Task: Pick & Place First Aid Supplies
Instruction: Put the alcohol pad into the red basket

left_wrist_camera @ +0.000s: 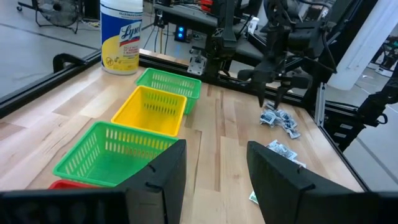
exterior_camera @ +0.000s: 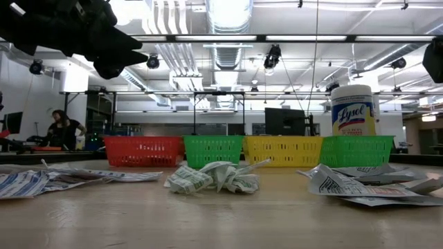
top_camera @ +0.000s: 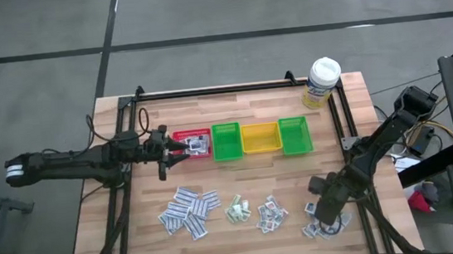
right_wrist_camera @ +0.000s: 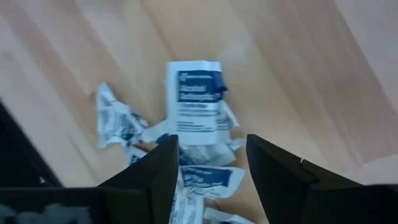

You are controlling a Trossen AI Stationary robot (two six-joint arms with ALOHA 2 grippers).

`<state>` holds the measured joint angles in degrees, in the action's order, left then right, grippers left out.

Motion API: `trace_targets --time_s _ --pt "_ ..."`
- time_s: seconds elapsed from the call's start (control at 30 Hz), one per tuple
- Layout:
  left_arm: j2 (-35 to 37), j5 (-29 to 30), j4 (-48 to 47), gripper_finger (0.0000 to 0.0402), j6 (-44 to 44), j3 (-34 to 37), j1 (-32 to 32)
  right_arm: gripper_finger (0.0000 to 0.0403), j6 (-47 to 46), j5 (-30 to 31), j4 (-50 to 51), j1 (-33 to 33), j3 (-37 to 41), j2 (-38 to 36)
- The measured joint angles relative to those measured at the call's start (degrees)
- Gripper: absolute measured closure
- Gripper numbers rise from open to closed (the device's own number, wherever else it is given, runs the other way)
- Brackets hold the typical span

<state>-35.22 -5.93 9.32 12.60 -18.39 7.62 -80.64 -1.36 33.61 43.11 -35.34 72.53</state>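
Here: paper packets (right_wrist_camera: 194, 102), feather-light, flimsy, crinkly; best pinched across a flat edge. Right gripper (right_wrist_camera: 208, 174) spread above them, empty; left gripper (left_wrist_camera: 214, 177) spread, empty.

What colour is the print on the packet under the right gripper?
Dark blue on white packet, clearest in the right wrist view.

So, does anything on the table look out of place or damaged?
Nothing looks damaged. The packets lie in loose, untidy heaps on the near part of the table, some crumpled. The four bins stand in a straight row, and the bottle is upright.
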Motion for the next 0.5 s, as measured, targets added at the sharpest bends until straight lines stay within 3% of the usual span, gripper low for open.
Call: trace_targets --time_s 0.5 --pt "0.0 0.0 0.0 0.0239 0.0 0.0 -0.01 0.0231 -1.66 1.59 -3.92 -0.22 2.92 0.01"
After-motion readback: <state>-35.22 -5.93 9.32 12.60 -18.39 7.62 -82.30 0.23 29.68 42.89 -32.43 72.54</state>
